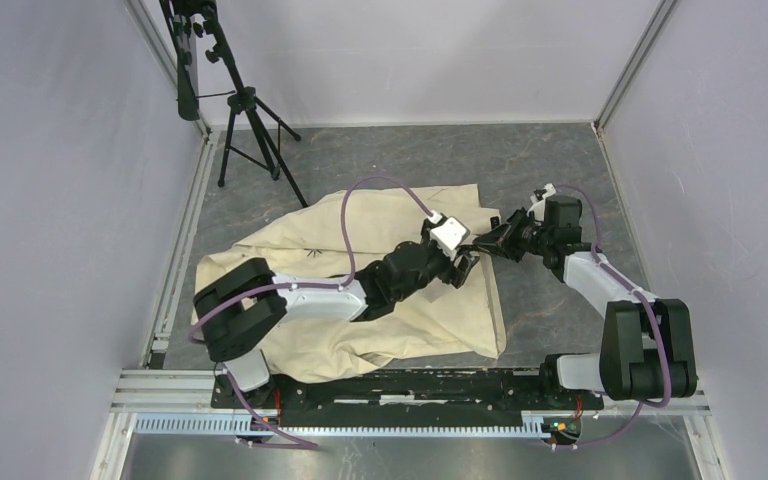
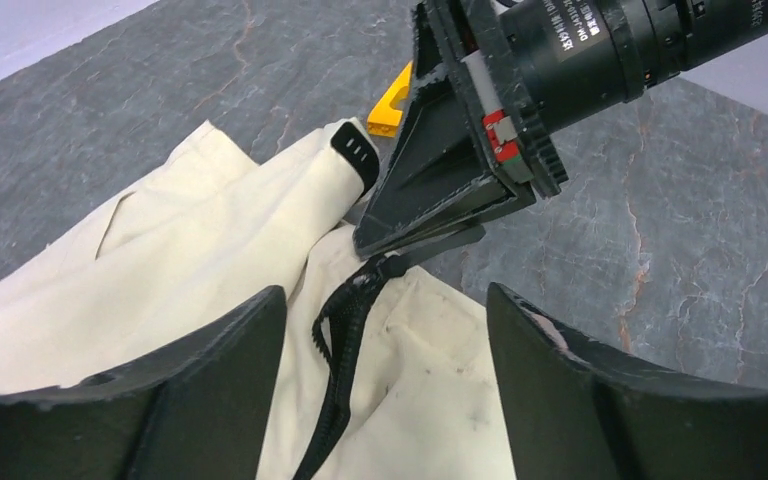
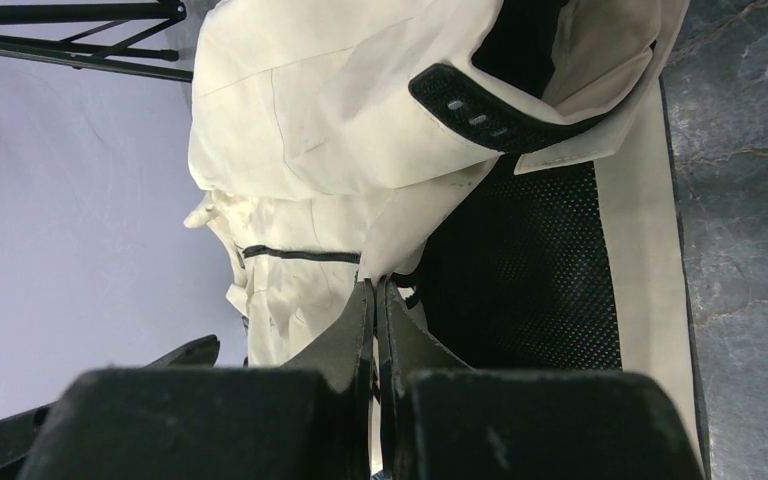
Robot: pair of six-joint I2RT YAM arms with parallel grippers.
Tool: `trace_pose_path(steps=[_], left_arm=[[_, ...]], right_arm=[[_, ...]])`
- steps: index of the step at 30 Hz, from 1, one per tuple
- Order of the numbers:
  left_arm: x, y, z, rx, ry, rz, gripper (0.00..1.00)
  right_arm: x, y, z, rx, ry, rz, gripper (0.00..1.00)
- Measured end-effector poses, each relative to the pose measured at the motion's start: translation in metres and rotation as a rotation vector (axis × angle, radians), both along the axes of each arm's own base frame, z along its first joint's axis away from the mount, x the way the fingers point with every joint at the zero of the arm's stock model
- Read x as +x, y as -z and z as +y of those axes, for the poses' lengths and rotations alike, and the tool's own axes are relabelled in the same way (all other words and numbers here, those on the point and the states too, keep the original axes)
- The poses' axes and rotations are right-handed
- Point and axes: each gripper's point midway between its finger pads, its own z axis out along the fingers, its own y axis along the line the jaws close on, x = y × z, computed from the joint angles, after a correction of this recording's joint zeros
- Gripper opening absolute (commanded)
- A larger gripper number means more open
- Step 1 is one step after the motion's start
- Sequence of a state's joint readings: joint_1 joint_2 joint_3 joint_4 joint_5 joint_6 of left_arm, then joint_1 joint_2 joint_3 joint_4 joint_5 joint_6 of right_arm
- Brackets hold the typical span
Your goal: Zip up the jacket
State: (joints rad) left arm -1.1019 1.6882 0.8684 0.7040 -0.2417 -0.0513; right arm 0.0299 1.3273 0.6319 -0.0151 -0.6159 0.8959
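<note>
- the left end effector (image 2: 385, 300) has its fingers spread apart with nothing between them. it hangs low over the jacket (image 1: 460, 320), which lies crumpled on the counter (image 1: 550, 170) right beneath it.
- just below and ahead of its open fingers runs the zipper (image 2: 345, 330), a dark toothed tape twisting across the cream cloth.
- at the far end of that tape the right end effector (image 3: 375, 285) has its fingers pressed together, clamped on the jacket's edge where the tape ends. black mesh lining (image 3: 520, 270) shows just beyond its tips.
- to do this step well, i judge the right should keep the hem taut while the left closes squarely on the slider. i cannot make the slider out here, so it must be found first. pulling along the tape, not across it, should spare the teeth.
- beyond the right end effector sit a black snap tab (image 2: 356, 150) and a yellow block (image 2: 390, 100).
- farthest off stands a tripod (image 1: 245, 120).
- count: one jacket, one zipper, two end effectors, one tab, one block, one tripod.
</note>
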Motion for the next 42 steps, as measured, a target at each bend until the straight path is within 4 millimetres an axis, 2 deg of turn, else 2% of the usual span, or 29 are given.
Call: trace_pose_path(steps=[4, 12, 18, 25, 30, 35, 38, 41, 42], left_arm=[[0.004, 0.001, -0.015, 0.059, 0.045, -0.052, 0.78], [0.003, 0.033, -0.037, 0.226, 0.116, -0.103, 0.8], [0.008, 0.039, -0.048, 0.282, 0.09, -0.134, 0.82], [0.022, 0.038, -0.046, 0.31, 0.013, -0.153, 0.63], [0.024, 0.038, -0.041, 0.31, -0.026, -0.159, 0.47], [0.02, 0.041, -0.035, 0.295, -0.027, -0.146, 0.43], [0.017, 0.034, -0.033, 0.254, -0.029, -0.127, 0.44], [0.016, 0.027, -0.035, 0.211, -0.031, -0.117, 0.61], [0.015, 0.026, -0.036, 0.208, -0.027, -0.115, 0.62]], right_arm=[[0.0, 0.0, 0.0, 0.003, -0.003, 0.003, 0.0], [-0.001, 0.003, 0.001, 0.01, -0.001, 0.02, 0.0], [-0.001, 0.003, 0.001, 0.019, 0.004, 0.026, 0.0], [-0.001, 0.002, 0.001, 0.021, 0.005, 0.029, 0.0], [0.0, 0.002, 0.001, 0.022, 0.005, 0.025, 0.0], [0.0, 0.002, 0.001, 0.021, 0.004, 0.024, 0.0], [0.0, 0.002, 0.001, 0.02, 0.003, 0.022, 0.0], [0.0, 0.002, 0.001, 0.02, 0.003, 0.022, 0.0], [0.0, 0.002, 0.001, 0.02, 0.003, 0.023, 0.0]])
